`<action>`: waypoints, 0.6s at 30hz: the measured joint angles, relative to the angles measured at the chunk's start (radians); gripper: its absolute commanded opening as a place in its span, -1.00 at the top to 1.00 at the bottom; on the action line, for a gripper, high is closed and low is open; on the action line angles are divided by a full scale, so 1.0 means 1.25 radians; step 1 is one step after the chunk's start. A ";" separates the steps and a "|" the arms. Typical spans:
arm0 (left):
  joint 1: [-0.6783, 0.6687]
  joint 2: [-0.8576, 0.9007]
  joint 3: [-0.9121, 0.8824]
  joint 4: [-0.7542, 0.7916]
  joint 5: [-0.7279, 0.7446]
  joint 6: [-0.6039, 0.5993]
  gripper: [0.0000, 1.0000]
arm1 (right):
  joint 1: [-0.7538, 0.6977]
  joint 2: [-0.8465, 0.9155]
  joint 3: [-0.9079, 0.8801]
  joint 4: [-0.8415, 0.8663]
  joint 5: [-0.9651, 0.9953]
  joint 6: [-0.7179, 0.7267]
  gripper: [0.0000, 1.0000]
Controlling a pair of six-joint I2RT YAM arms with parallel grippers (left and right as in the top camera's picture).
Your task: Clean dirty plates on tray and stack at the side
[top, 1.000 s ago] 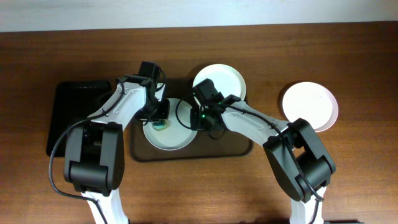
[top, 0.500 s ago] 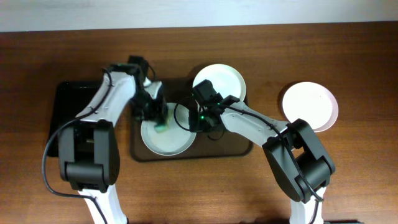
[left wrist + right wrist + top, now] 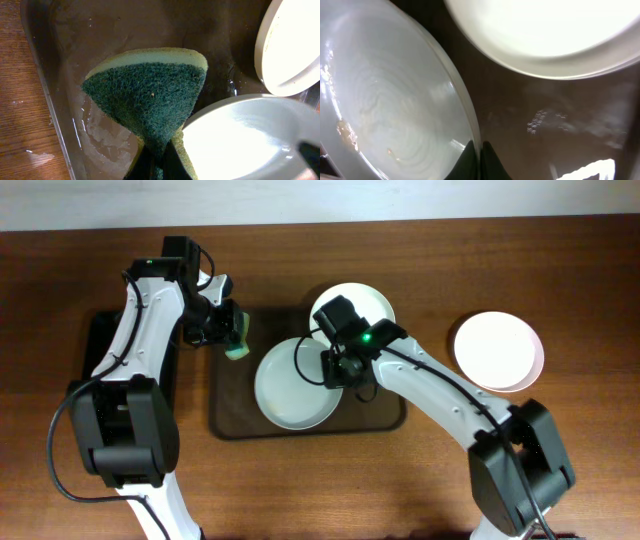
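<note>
The brown-grey tray [image 3: 232,420] lies at the table's middle. A pale blue-green plate [image 3: 292,388] is held over it, with small brown specks in the right wrist view [image 3: 385,110]. My right gripper [image 3: 338,368] is shut on that plate's right rim [image 3: 476,150]. A white plate [image 3: 360,305] lies at the tray's back right corner. Another white plate [image 3: 498,350] lies on the table at the right. My left gripper [image 3: 222,328] is shut on a green and yellow sponge [image 3: 239,337], held above the tray's back left corner; the sponge is in the middle of the left wrist view [image 3: 150,95].
A smaller black tray [image 3: 100,350] lies left of the brown-grey tray, under my left arm. The brown-grey tray's floor is wet [image 3: 105,140]. Bare wooden table [image 3: 580,460] lies to the right and in front.
My left gripper lifted the sponge off the blue-green plate and moved it back and left. My right gripper shifted the plate to the right, holding its rim.
</note>
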 measured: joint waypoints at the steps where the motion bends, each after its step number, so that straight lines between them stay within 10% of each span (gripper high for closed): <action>1: 0.000 0.000 0.000 0.000 -0.001 0.000 1.00 | 0.000 -0.009 0.021 -0.032 0.045 -0.001 0.92; 18: 0.000 0.000 0.000 0.000 -0.002 0.000 0.99 | 0.300 -0.018 0.127 -0.200 0.860 -0.005 0.92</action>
